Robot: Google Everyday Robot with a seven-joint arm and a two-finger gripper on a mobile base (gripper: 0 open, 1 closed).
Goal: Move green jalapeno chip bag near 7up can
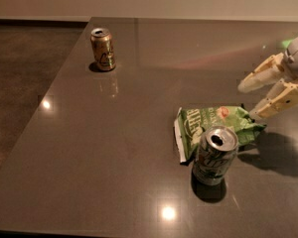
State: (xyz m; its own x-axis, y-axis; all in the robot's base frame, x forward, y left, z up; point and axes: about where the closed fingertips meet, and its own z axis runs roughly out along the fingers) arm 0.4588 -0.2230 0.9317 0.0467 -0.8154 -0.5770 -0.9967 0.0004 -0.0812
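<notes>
The green jalapeno chip bag (208, 125) lies flat on the dark table, crinkled, with white lettering and an orange-red spot. The 7up can (214, 155) stands upright right in front of it, touching or almost touching the bag's near edge. My gripper (251, 99) is at the right, just above and to the right of the bag's right end. Its two cream fingers (258, 76) are spread apart and hold nothing.
A gold-brown can (103, 49) stands upright at the far left of the table (104, 148). The table's left edge runs diagonally, with dark floor (20, 83) beyond it. A wall runs along the back.
</notes>
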